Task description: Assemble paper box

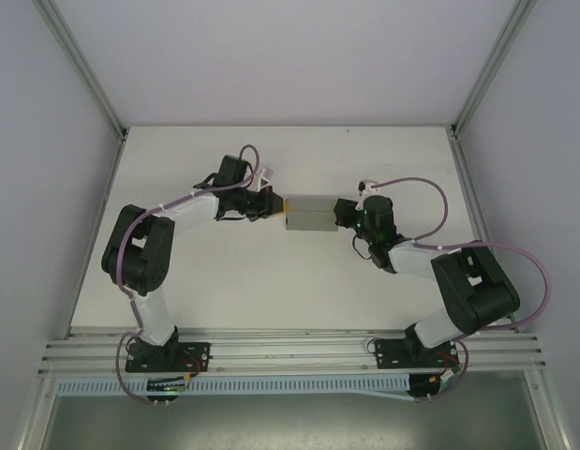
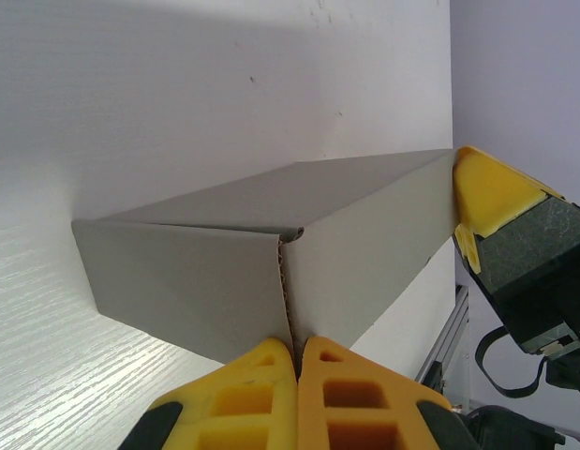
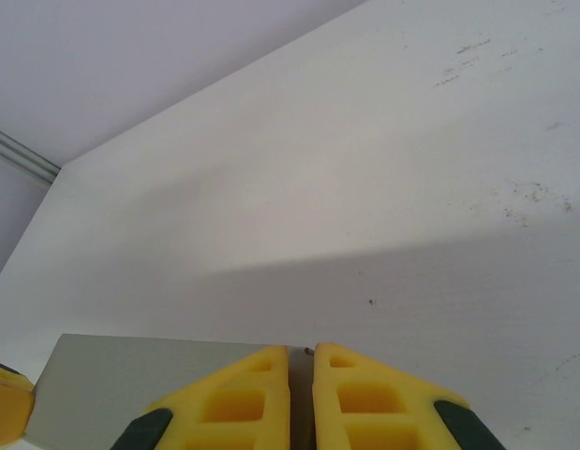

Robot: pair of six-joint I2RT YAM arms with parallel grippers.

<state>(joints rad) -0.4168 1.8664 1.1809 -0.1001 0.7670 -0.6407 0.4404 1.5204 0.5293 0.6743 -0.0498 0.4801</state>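
Paper box [image 1: 308, 215], folded up into a small grey rectangular shape, lies on the white table [image 1: 224, 281] directly between my two sets of fingers, its long axis running from one to the other.

At its left end, my left gripper [image 1: 275, 203] has its yellow fingers [image 2: 238, 398] pressed fully together. From the left wrist I see the raw corrugated edge of the paper box [image 2: 271, 262] running down into the seam where the fingers meet, so they are pinching that thin wall at the near corner.

At the far end of the box in that same view, one yellow finger of the right gripper [image 2: 486, 197] touches the box's end.

From the right wrist, the right gripper [image 3: 302, 352] is drawn nearly closed, with only a thin slit left. The grey panel [image 3: 140, 375] stretches away left of the fingertips, and its edge sits in that slit, clamped.
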